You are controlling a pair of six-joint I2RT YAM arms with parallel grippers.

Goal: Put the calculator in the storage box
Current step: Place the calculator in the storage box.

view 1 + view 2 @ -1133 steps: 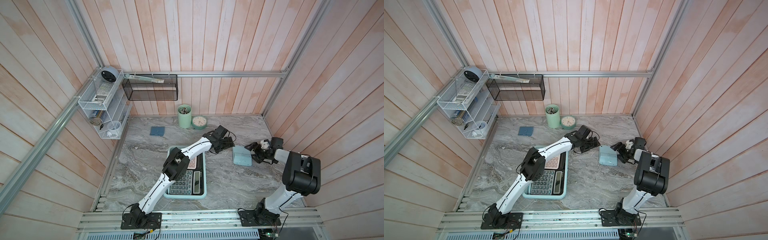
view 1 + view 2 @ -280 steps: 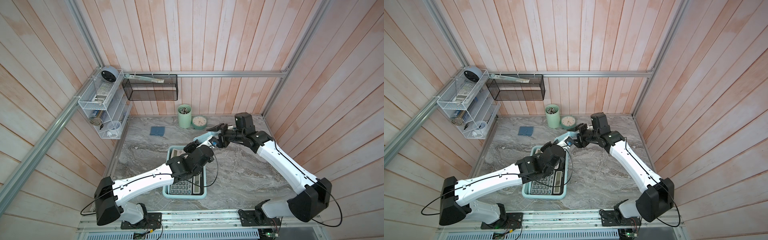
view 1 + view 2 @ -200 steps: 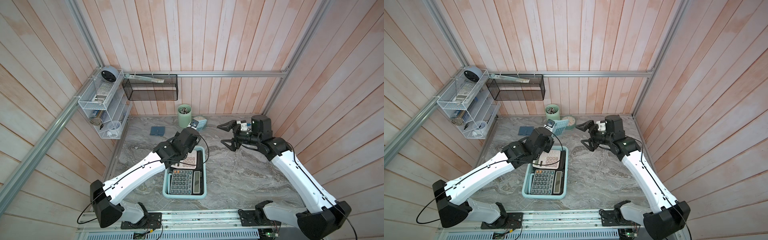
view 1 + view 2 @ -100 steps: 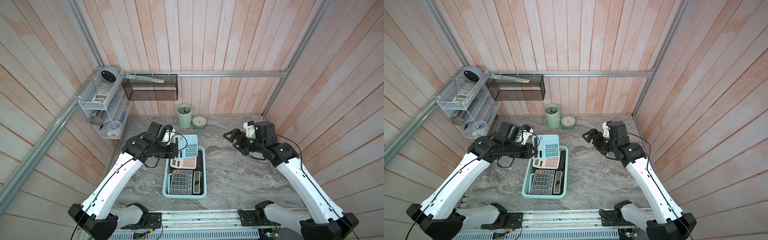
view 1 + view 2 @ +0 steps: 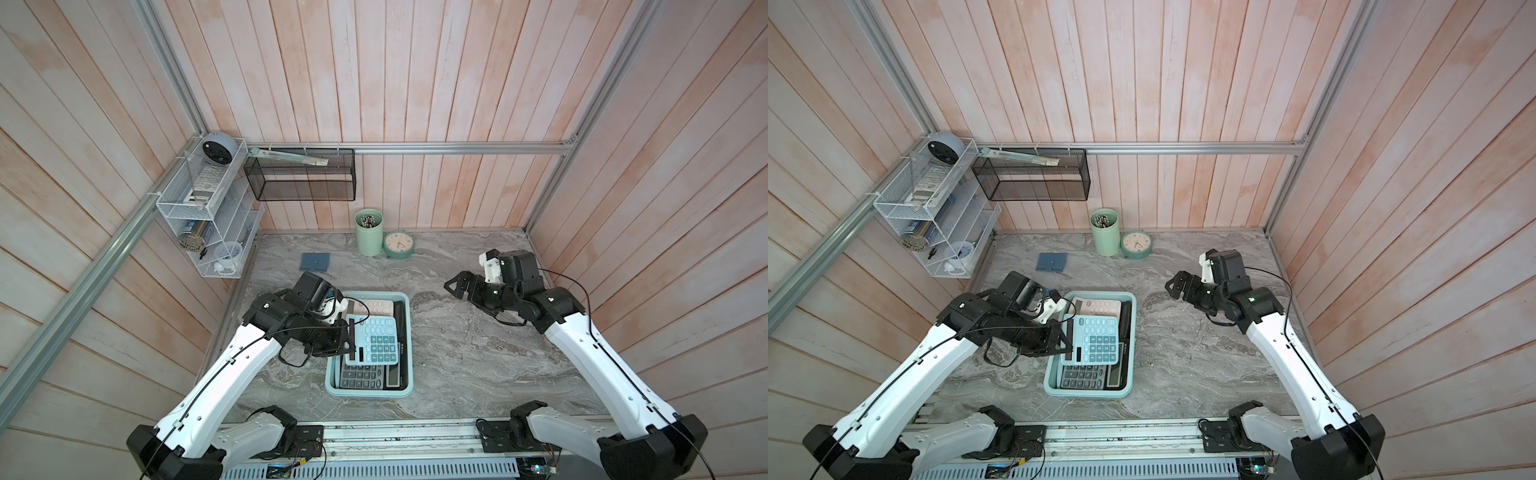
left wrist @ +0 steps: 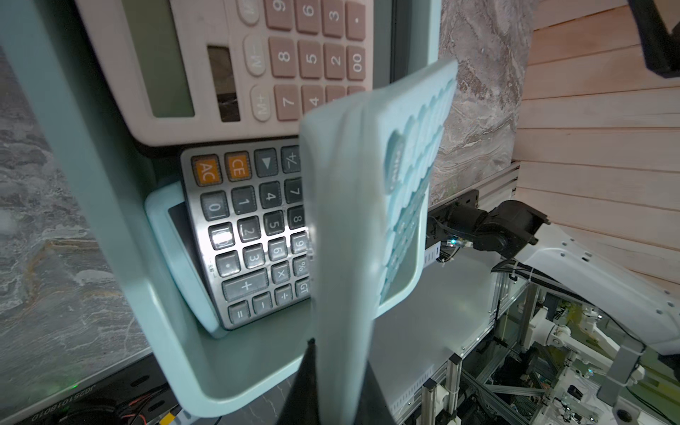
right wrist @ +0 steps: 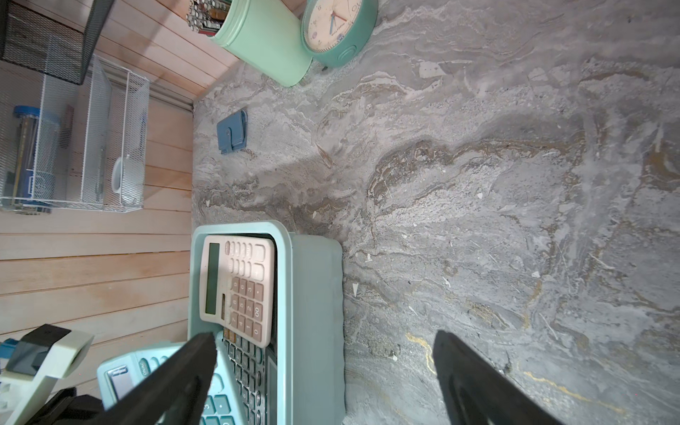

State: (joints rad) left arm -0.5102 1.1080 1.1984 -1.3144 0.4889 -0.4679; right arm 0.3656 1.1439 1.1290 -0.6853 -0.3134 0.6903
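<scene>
Currently, placement is near completion but not finished. The left gripper (image 5: 351, 340) is clamped on the display-end edge of the light blue calculator (image 5: 376, 343), which is positioned keys-up directly above the storage box (image 5: 370, 392) in both top views. The box already contains a pink calculator (image 5: 372, 308) at its far end and a grey calculator (image 5: 361, 376) at its near end; the blue unit overlaps both. The left wrist view shows the blue calculator (image 6: 349, 206) raised over them, but contact cannot be confirmed. The right gripper (image 5: 455, 286) has its jaws apart, holds nothing, and hovers over the marble tabletop (image 5: 478, 365), well apart from the box. Remaining steps, by assessment: lower, release, withdraw the left arm.
</scene>
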